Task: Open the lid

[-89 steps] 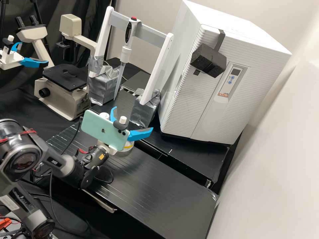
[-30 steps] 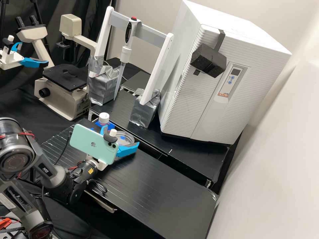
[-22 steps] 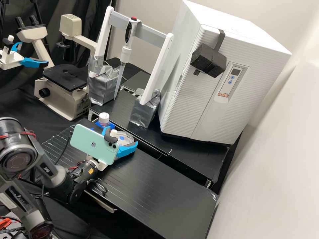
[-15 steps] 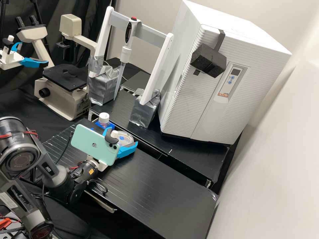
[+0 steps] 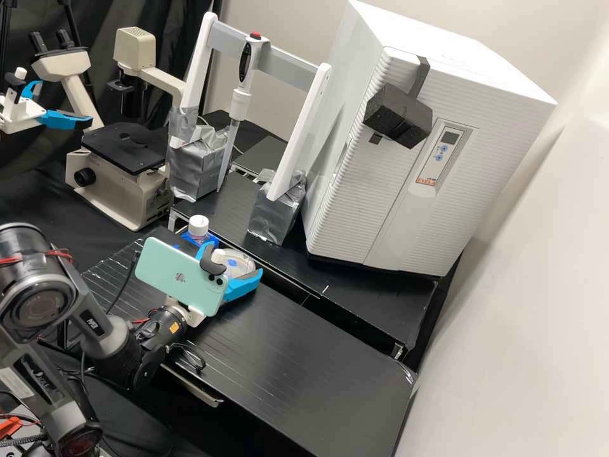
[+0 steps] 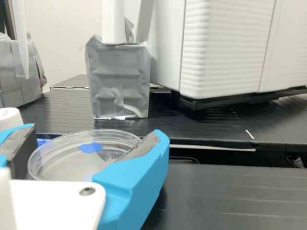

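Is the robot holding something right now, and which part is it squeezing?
Yes, it looks like the clear round dish. The jaws stand against opposite sides of it, squeezing its round outer edge.

My bright blue fingers point(image 5: 244, 287) look like smooth plastic with a soft sheen, and their dark grey pads point(image 6: 141, 146) read matt. The clear round plastic dish point(image 6: 72, 158) is slick and glossy to my eye. I see a smooth, shiny back on the mint-green phone point(image 5: 174, 273), and creased, silvery tape-like wrapping on the grey block point(image 6: 120, 79). The big white boxy cabinet point(image 5: 355, 190) has a ridged, plastic-looking front; the black block point(image 5: 399, 117) on it seems rough, matt foam. Under me the black bench top point(image 5: 298, 355) gleams, finely lined, and the dark curtain point(image 5: 181, 28) is folded cloth.
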Available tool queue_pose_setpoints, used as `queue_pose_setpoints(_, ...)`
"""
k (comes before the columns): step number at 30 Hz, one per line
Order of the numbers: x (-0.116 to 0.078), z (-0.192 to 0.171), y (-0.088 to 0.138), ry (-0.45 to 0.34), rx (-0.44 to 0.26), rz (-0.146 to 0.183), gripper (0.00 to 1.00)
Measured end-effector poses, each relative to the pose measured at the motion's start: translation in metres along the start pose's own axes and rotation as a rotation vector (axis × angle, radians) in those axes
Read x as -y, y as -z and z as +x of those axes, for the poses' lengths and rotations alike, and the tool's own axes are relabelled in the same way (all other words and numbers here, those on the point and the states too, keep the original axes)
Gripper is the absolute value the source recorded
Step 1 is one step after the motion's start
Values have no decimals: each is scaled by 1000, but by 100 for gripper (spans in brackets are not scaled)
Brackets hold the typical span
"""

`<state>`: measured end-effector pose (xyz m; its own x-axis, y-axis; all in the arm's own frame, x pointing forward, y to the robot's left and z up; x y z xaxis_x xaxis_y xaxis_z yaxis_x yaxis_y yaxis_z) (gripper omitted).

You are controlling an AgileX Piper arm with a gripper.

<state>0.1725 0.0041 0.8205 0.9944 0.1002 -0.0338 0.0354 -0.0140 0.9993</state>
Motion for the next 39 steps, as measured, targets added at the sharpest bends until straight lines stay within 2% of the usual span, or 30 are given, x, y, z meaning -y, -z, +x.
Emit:
queue_pose_setpoints(2, -3, -2, 3, -8, -15, -8, 0)
queue_pose_setpoints(6, -10, -8, 10, -32, -52, -3, 0)
queue_pose_setpoints(11, -18, -15, 11, -65, -62, 23, 0)
queue_pose_setpoints(17, -29, -19, -2, -111, 11, 69, 0)
queue_pose_setpoints(22, -44, -19, -22, -157, 101, 115, 0)
queue_pose_setpoints(27, -53, -22, -34, -199, 162, 136, 0)
queue_pose_setpoints(33, -53, -20, -43, -192, 193, 164, 0)
queue_pose_setpoints(36, -51, -19, -47, -179, 206, 158, 0)
queue_pose_setpoints(39, -49, -17, -48, -170, 208, 128, 0)
